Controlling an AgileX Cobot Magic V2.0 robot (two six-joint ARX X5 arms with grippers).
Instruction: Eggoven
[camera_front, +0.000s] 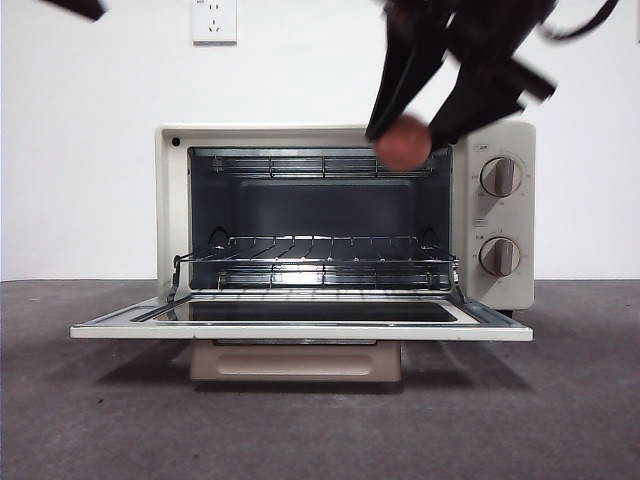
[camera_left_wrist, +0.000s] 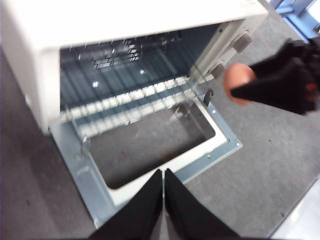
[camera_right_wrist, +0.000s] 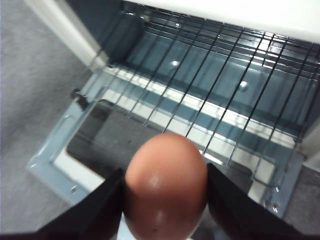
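Note:
The cream toaster oven (camera_front: 170, 210) stands in the middle of the table with its glass door (camera_front: 300, 312) folded down flat and its wire rack (camera_front: 320, 255) showing inside. My right gripper (camera_front: 405, 135) comes in from the upper right and is shut on the orange-brown egg (camera_front: 403, 143), held in front of the upper right corner of the oven's opening, above the door. The egg is in the lower middle of the right wrist view (camera_right_wrist: 165, 185) and shows in the left wrist view (camera_left_wrist: 239, 82). My left gripper (camera_left_wrist: 163, 175) is shut and empty, back from the open door (camera_left_wrist: 220, 150).
Two knobs (camera_front: 499, 176) sit on the oven's right panel. A wall socket (camera_front: 214, 20) is on the white wall behind. The table top (camera_front: 100, 420) is dark grey. A black arm tip (camera_front: 75, 8) shows at the top left corner.

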